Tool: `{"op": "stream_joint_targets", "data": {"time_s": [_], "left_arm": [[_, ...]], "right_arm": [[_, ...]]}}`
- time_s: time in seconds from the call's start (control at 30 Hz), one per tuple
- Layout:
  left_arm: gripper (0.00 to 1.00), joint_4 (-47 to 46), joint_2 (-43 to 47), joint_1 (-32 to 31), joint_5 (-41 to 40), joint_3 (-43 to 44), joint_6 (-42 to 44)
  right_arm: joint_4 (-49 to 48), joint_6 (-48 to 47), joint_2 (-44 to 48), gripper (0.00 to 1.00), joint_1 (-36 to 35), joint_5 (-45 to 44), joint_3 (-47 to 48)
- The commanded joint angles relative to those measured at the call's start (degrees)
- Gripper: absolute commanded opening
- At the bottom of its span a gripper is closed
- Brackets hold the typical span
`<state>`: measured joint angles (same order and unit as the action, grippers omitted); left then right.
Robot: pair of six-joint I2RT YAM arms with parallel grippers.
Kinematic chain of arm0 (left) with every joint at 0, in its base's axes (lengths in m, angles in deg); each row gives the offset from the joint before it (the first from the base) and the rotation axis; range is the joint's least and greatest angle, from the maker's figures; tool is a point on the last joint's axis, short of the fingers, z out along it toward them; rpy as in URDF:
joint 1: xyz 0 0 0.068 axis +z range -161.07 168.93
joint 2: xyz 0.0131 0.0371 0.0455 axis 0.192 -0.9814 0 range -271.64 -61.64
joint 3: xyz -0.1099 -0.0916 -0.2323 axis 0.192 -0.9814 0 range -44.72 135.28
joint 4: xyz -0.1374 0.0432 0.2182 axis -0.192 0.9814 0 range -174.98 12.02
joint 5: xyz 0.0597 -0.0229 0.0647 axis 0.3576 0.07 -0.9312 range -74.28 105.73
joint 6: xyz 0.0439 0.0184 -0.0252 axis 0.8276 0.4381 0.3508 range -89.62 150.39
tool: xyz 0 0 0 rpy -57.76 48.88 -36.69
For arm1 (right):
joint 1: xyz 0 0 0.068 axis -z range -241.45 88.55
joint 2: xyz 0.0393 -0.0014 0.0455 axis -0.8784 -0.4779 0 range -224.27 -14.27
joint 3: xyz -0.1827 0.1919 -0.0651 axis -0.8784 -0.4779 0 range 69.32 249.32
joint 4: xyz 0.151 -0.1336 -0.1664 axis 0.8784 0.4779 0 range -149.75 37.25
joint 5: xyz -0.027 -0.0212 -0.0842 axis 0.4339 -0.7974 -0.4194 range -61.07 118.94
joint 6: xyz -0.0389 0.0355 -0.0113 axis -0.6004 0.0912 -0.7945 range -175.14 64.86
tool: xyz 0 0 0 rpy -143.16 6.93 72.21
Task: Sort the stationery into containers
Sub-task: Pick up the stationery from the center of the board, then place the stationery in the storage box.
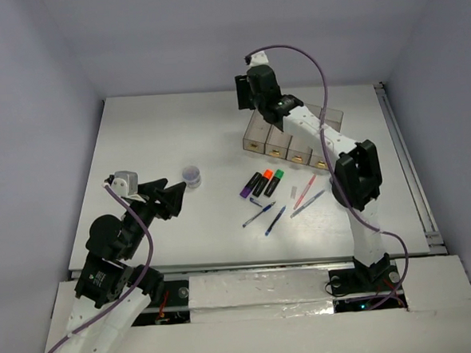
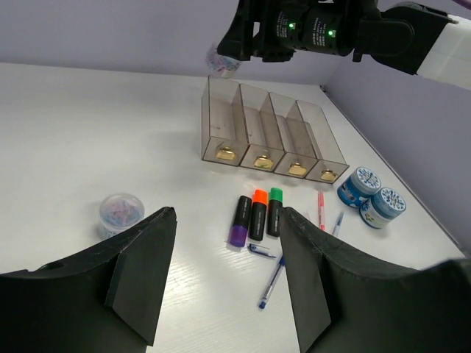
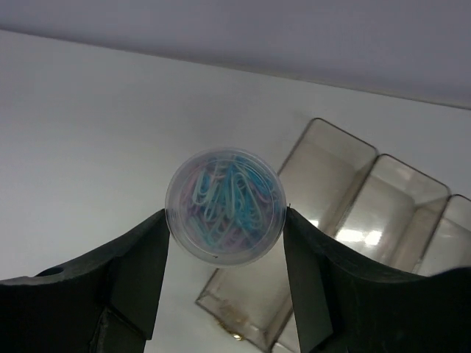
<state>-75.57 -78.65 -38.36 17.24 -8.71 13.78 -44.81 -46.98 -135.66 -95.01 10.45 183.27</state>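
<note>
Stationery (image 1: 264, 183) is not yet sorted: right fingers (image 3: 140, 272) hold a clip tub (image 3: 224, 198) above the bins (image 3: 331, 147), probably to drop it in. Left fingers (image 2: 143, 272) stand wide near a 2nd tub (image 2: 120, 212); markers (image 2: 256, 217) and pens (image 1: 274, 218) lie on the counter (image 1: 161, 133).

white table (image 2: 73, 132): bins (image 2: 257, 136), markers (image 2: 256, 215), pens (image 2: 271, 282), jars (image 2: 360, 184)

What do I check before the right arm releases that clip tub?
1. Clip tub pinched between the right gripper jaws: ok.
2. Tub over the end bin opening: cannot tell; the wrist view shows the bins to its lower right.
3. Bins empty: ok.
4. Left gripper open, away from the bins: ok.
5. Second tub resting on the table, away from the bins: ok.
</note>
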Motion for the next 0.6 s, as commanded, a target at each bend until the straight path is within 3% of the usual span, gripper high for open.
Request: {"op": "stream_joint_targets", "data": {"time_s": [0.0, 0.23, 0.57], "left_arm": [[0.54, -2.2, 0.0, -0.2, 0.5, -0.3, 0.3], [0.54, -2.2, -0.1, -0.7, 0.3, -0.3, 0.4], [0.54, -2.1, -0.5, -0.7, 0.3, -0.3, 0.4]], "right_arm": [[-2.3, -0.3, -0.8, 0.49, 2.0, -0.7, 2.0], [-0.1, -2.0, -5.4, 0.50, 7.4, -0.9, 6.3], [-0.2, -0.4, -9.6, 0.51, 9.1, 2.1, 6.3]]}}
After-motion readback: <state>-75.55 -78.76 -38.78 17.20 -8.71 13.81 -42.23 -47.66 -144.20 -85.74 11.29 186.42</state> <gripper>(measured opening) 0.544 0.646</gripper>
